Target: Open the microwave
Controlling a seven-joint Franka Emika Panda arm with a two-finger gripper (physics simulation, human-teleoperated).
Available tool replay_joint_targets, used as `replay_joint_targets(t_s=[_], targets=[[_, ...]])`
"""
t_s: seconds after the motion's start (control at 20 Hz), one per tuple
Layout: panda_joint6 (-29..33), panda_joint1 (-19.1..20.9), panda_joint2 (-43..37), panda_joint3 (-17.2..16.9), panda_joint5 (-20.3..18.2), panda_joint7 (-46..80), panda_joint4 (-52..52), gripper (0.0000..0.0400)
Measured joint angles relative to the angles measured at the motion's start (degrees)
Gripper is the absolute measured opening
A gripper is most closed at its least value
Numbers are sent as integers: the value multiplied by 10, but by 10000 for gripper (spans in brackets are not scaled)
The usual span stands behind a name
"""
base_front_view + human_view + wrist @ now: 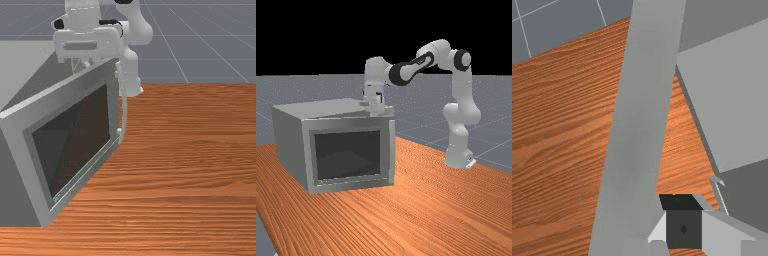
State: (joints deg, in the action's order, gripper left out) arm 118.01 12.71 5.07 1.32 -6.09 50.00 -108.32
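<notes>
Far view: one microwave door [346, 124], part-open, wider swing judged outstanding; one gripper [376, 110], near the door's top edge, cannot tell whether parted or closed.

Spreads as a table [185, 175] of orange-brown wood across the front view's right and along the bottom, with streaky grain running mostly sideways and a straight edge in the upper right. Carries a grey microwave [292, 145] at the left of both the front and far views, with a dark-windowed door [72, 140] standing partly open. Shows wood between door and microwave body in the wrist view. Also bears, at the far view's right, the white arm's base [457, 159], well apart from the microwave.
</notes>
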Motion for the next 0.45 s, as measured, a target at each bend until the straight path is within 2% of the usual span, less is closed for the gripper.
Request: replay_joint_targets(t_s=[0.25,0.35,0.45], targets=[[-5,-1,52,77,8,40,62,0],[-25,-24,113,97,29,48,144,0],[-80,-48,200,106,43,51,274,0]])
